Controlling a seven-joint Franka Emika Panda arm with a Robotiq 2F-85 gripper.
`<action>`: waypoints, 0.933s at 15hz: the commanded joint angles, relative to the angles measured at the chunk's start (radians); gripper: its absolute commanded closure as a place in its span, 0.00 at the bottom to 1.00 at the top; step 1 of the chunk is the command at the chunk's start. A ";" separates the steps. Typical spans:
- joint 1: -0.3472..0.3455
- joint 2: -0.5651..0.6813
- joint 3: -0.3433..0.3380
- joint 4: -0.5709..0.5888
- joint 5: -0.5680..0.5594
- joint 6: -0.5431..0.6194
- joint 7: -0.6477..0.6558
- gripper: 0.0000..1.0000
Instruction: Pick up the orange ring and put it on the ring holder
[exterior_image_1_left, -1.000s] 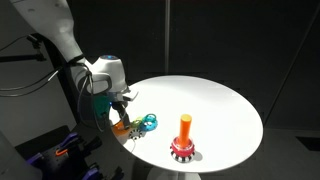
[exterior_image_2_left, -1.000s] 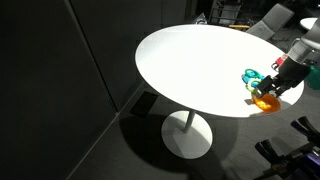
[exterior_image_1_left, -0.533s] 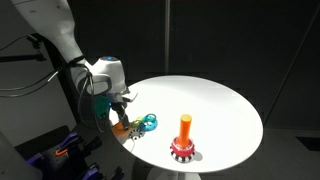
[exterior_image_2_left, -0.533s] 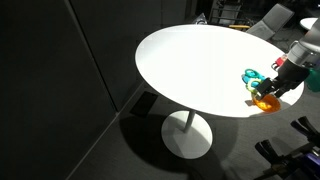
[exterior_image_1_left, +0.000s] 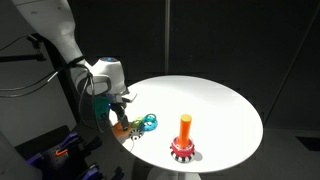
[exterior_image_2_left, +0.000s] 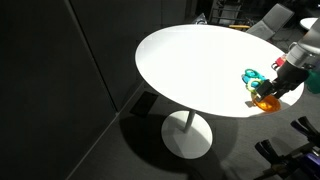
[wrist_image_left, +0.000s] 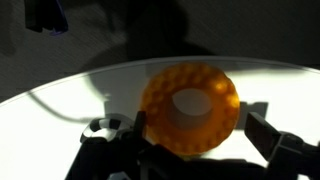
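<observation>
The orange ring (wrist_image_left: 188, 108) lies flat on the white round table (exterior_image_1_left: 215, 100), close to its edge, and shows in both exterior views (exterior_image_1_left: 122, 128) (exterior_image_2_left: 266, 101). My gripper (wrist_image_left: 200, 128) is lowered over it and open. One dark finger (wrist_image_left: 268, 135) stands clear of the ring's side and the opposite one sits close against it. In an exterior view the gripper (exterior_image_1_left: 121, 117) hangs from the white arm right above the ring. The ring holder (exterior_image_1_left: 184, 127), an upright orange peg on a red base (exterior_image_1_left: 183, 152), stands apart on the same table.
A blue-green ring (exterior_image_1_left: 149, 122) (exterior_image_2_left: 251, 76) lies right beside the orange one. The table's edge (exterior_image_2_left: 215, 112) runs close by the rings. A dark wall (exterior_image_1_left: 60, 150) and a chair stand near the table.
</observation>
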 joint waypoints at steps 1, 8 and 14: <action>-0.014 0.008 0.006 0.000 0.013 0.005 -0.029 0.00; -0.011 0.017 -0.001 0.003 0.003 0.002 -0.023 0.00; -0.008 0.019 -0.007 0.004 -0.001 -0.007 -0.016 0.33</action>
